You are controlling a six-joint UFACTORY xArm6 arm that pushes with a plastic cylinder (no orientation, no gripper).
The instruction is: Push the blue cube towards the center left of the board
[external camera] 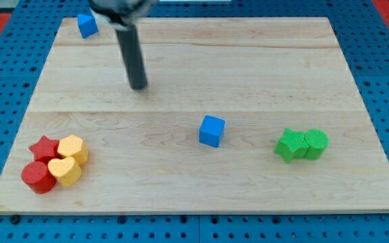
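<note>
A blue cube (pixel 212 131) sits on the wooden board (pixel 248 61), a little right of the middle and below it. My tip (pixel 138 86) rests on the board well to the upper left of this cube, apart from it. A second blue block (pixel 86 25) lies at the board's top left corner, above and left of the rod.
A red star (pixel 44 148), a red cylinder (pixel 38 177), a yellow hexagon block (pixel 73 148) and a yellow heart block (pixel 65 171) cluster at the bottom left. A green star (pixel 290 145) and a green cylinder (pixel 315 144) touch at the right.
</note>
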